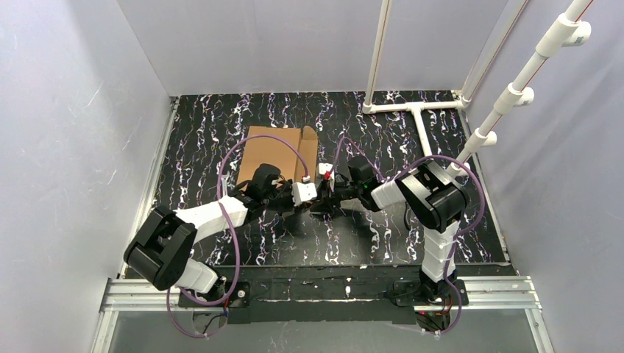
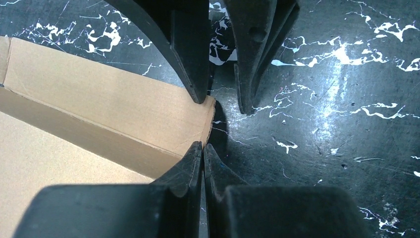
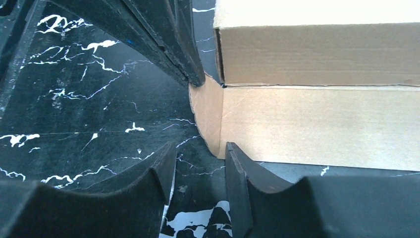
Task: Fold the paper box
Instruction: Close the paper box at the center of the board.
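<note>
**A:** Where's the paper box (image 1: pixel 274 151)?

**B:** On the black marbled tabletop (image 1: pixel 383 243), left of centre, with a side wall standing. Both arms meet at its near right corner.

**A:** And the jaws?

**B:** The left gripper (image 2: pixel 202 145) is clenched tight, its tips touching the edge of the rounded corner tab (image 3: pixel 207 116). Whether it actually pinches cardboard, I can't tell. The right gripper (image 3: pixel 201 145) stands parted and grips nothing, with the tab just beyond its gap.

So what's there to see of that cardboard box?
The paper box is plain brown corrugated cardboard, partly folded, lying on the dark marbled table. A side wall stands raised; a rounded tab sticks out at its near corner. The left end effector, shut, touches that tab; the right end effector is open beside it.
</note>
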Robot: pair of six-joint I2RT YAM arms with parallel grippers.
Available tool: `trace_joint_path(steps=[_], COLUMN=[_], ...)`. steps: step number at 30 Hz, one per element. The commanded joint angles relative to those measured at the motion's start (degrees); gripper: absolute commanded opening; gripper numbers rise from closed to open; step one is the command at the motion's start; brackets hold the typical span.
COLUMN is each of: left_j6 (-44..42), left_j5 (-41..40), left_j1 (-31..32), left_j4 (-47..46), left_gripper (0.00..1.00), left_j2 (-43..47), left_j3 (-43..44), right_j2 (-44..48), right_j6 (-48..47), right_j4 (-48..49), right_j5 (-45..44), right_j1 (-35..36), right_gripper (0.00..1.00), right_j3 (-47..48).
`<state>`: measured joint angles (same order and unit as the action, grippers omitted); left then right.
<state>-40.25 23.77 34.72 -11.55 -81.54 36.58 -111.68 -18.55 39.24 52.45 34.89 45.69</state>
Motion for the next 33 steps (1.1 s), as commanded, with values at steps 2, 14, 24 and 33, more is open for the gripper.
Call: trace_joint_path(steps=[2, 14, 24, 33], left_j6=[1.31, 1.96, 3.73, 5.42], left_j5=[1.44, 1.44, 1.64, 1.94], left_j1=[0.26, 0.26, 0.18, 0.08], left_j4=[0.39, 0.39, 0.39, 0.34], left_gripper=[0.00, 0.00, 0.00, 0.00], left_j2=[0.07, 0.12, 0.24, 0.29], left_j3=[2.09, 2.31, 2.58, 2.95], right_j2=[2.71, 4.11, -1.27, -1.90], right_j6=[1.03, -5.23, 0.79, -1.00], right_j4=[13.79, 12.00, 24.11, 23.17], right_j5=[-2.78, -2.28, -5.46, -4.21], right_j1=[-0.44, 0.20, 2.28, 3.03], right_gripper=[0.51, 0.52, 0.46, 0.29], right_j3=[-3.14, -3.97, -3.11, -2.19])
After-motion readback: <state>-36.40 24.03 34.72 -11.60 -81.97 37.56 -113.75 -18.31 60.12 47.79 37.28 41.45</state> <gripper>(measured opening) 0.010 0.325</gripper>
